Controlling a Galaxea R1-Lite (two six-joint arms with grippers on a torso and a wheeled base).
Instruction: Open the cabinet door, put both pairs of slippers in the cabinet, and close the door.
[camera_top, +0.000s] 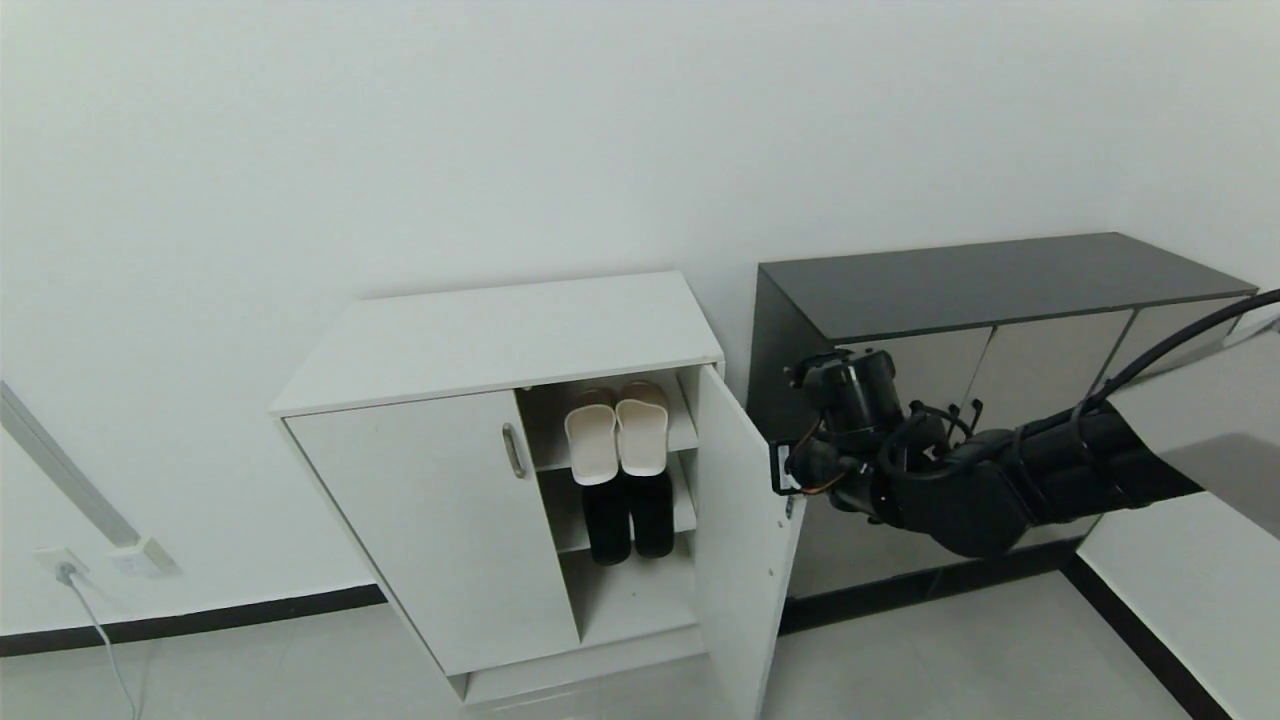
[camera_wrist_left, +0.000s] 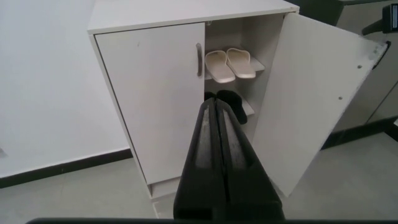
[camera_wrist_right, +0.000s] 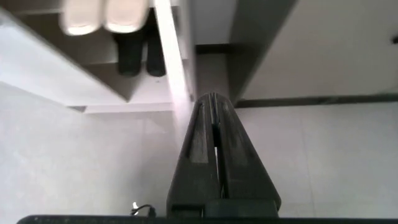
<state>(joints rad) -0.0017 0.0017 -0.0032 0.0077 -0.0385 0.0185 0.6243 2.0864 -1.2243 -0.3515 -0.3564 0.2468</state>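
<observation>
The white cabinet (camera_top: 500, 340) stands against the wall with its left door (camera_top: 430, 520) closed and its right door (camera_top: 740, 540) swung open. Inside, a white pair of slippers (camera_top: 615, 438) lies on the upper shelf and a black pair (camera_top: 630, 515) on the shelf below. My right gripper (camera_top: 779, 470) is shut, its tip at the outer side of the open door near its free edge. The right wrist view has the shut right gripper (camera_wrist_right: 213, 99) beside the door's edge (camera_wrist_right: 177, 74), with both pairs beyond. My left gripper (camera_wrist_left: 214, 102) is shut and empty, facing the cabinet opening.
A dark sideboard (camera_top: 1000, 270) stands just right of the cabinet, behind my right arm. A white wall and my right arm fill the right edge. A wall socket with a cable (camera_top: 60, 565) sits low at the left. Grey floor lies open before the cabinet.
</observation>
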